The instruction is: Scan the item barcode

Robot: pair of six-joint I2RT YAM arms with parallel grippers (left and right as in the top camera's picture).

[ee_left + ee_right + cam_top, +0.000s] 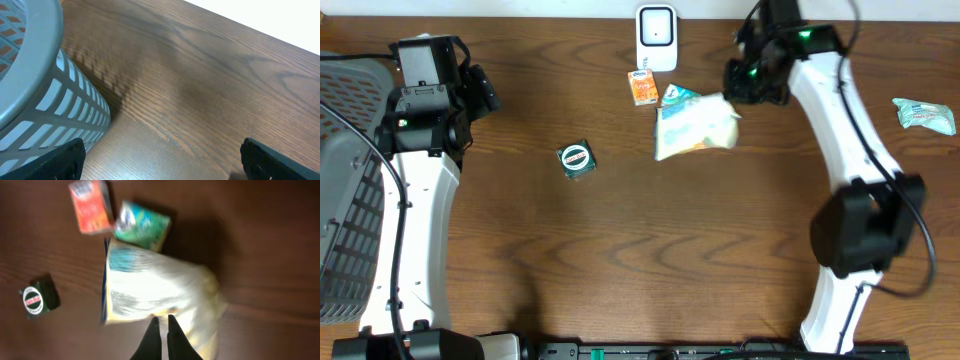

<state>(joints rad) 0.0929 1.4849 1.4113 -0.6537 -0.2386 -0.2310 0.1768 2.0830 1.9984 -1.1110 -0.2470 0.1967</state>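
Right claw [163, 321] — closed, fingers pressed together, tips over the bag [695, 128]. Wrist view blurred, so hard to judge how much film, if any, is caught. Right arm stretched from the near right side toward the far middle of the table [620, 250].

Bag: pale yellow, puffy, with a blue strip along one end. Lying toward the far edge, a little right of centre, its right corner near the claw in the overhead view.

Just beyond the bag's left end: orange box [641, 87] and green pack [677, 95], side by side, the green pack touching the bag. Behind those, at the far edge: scanner [656, 35], white, upright, apart from the bag.

Left of the bag, well apart, alone on the wood: dark pack [577, 159] with a round label. Far right, near the edge: teal pack [924, 115].

Left claw [161, 150] — fingers wide apart, only wood showing between them. Hovering beside the basket [345, 200], well away from all the goods. Basket grey, with a slotted wall, at the table's left edge, partly out of frame.
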